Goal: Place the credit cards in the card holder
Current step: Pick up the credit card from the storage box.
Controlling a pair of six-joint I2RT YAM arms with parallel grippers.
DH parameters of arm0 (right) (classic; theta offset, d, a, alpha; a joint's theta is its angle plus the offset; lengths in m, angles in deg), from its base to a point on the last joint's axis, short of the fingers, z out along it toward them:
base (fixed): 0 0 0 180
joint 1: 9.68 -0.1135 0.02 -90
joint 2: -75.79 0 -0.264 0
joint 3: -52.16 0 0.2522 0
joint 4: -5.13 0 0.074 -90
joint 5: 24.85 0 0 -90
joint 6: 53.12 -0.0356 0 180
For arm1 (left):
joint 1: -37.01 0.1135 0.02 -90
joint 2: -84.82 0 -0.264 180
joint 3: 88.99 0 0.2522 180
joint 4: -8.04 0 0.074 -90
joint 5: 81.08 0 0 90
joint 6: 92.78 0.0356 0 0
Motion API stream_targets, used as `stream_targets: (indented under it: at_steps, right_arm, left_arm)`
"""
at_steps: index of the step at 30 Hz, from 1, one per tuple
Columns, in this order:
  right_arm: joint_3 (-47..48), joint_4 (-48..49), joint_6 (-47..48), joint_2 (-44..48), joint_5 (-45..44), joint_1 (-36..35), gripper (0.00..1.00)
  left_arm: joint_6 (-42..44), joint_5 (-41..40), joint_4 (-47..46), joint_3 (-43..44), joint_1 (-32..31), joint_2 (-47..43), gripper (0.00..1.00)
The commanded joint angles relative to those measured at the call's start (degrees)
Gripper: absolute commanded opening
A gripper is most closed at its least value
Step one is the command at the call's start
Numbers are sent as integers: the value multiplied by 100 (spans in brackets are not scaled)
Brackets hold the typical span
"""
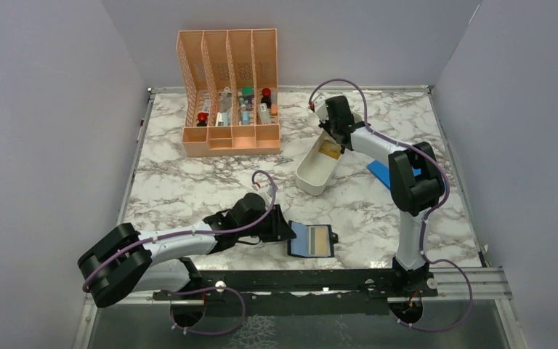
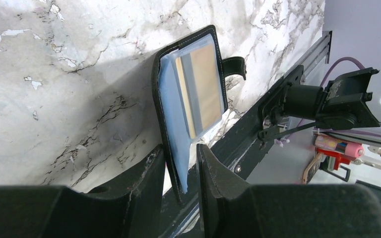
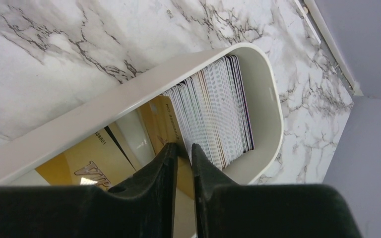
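Observation:
The black card holder (image 1: 312, 240) lies open near the front edge, with a tan card with a grey stripe in its bluish clear sleeves. In the left wrist view the holder (image 2: 193, 89) shows its snap tab (image 2: 235, 67). My left gripper (image 1: 285, 233) (image 2: 181, 168) is closed narrowly round the holder's near edge; the cover rests against one finger. My right gripper (image 1: 332, 145) (image 3: 182, 148) is down inside the white tray (image 3: 129, 91), nearly shut on the edge of a gold card (image 3: 166, 119) at the front of a packed stack of cards (image 3: 218, 114). Another gold card (image 3: 87, 158) lies flat in the tray.
The white tray (image 1: 309, 182) sits tilted right of centre. A peach slotted organizer (image 1: 229, 94) with small items stands at the back left. A flat blue rectangle (image 1: 379, 173) lies beside the right arm. A black rail runs along the table's front edge.

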Motion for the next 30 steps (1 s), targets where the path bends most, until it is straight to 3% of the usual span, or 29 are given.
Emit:
stream_targets:
  at_steps: [1,9,13,15,24,30]
  right_arm:
    - [440,-300,-173,-19,48,95,19]
    - [555,-526,-247,102,107,99,17]
    - [707,-950,-421,166,227,93,2]
    - [724,-1138,-551,271,334,95,1]
    - [604,-1578,-1013,810,526,94,1]
    - [761,-1961,-1443,1122,984,84,1]
  left_arm:
    - [-38,147,-256,-62,15,49,33]
    - [-34,180,-287,-46,15,87,33]
    - [-73,96,-223,-64,15,49,30]
    - [-76,35,-121,-43,15,53,29]
    - [-42,-332,234,-53,15,46,9]
    - [39,-521,517,76,14,-28,4]
